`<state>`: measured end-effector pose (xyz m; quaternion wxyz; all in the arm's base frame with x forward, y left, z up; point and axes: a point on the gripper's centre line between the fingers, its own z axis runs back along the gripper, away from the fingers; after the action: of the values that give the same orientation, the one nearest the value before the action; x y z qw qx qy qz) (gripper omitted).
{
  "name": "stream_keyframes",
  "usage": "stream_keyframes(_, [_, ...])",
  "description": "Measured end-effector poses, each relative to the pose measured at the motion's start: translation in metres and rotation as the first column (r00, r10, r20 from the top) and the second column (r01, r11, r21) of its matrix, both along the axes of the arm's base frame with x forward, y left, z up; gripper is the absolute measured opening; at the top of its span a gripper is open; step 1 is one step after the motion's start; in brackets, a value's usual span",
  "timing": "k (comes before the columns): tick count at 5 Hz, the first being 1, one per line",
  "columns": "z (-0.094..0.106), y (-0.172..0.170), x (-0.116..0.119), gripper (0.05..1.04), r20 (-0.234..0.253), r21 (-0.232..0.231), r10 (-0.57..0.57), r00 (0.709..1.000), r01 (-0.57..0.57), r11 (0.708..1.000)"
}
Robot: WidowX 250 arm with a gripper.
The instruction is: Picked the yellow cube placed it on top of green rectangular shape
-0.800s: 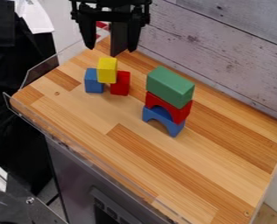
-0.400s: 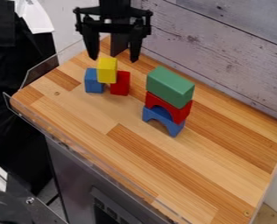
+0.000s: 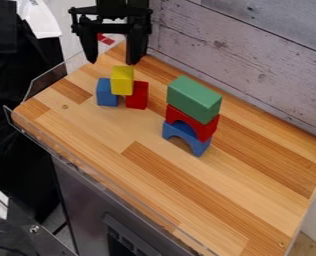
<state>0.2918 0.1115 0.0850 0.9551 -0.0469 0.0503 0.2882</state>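
High at the upper left, above and behind the cubes, my gripper (image 3: 112, 61) hangs open with nothing between its fingers. The yellow cube (image 3: 122, 80) rests across a blue block (image 3: 107, 92) on the left and a red block (image 3: 138, 95) on the right. The green rectangular block (image 3: 194, 99) lies on top of a stack right of the cubes, above a red arch (image 3: 205, 130) and a blue arch (image 3: 199, 146). Its top face has nothing on it.
The wooden work surface (image 3: 207, 200) has a clear plastic edging (image 3: 50, 80) along its left and front sides. A whitish plank wall (image 3: 254, 55) stands behind it on the right.
My gripper first came down and a little right, then shifted left and slightly up. Its fingers look spread in all frames. The blocks have stayed put.
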Motion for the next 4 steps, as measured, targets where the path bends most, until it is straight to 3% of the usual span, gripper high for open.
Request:
stream_keyframes(2, [-0.005,-0.005,0.000,0.999,-0.035,0.012,-0.046,0.998,0.047,0.999])
stream_keyframes(4, [-0.009,-0.006,0.004,0.999,-0.018,0.015,-0.044,0.999,0.044,0.999])
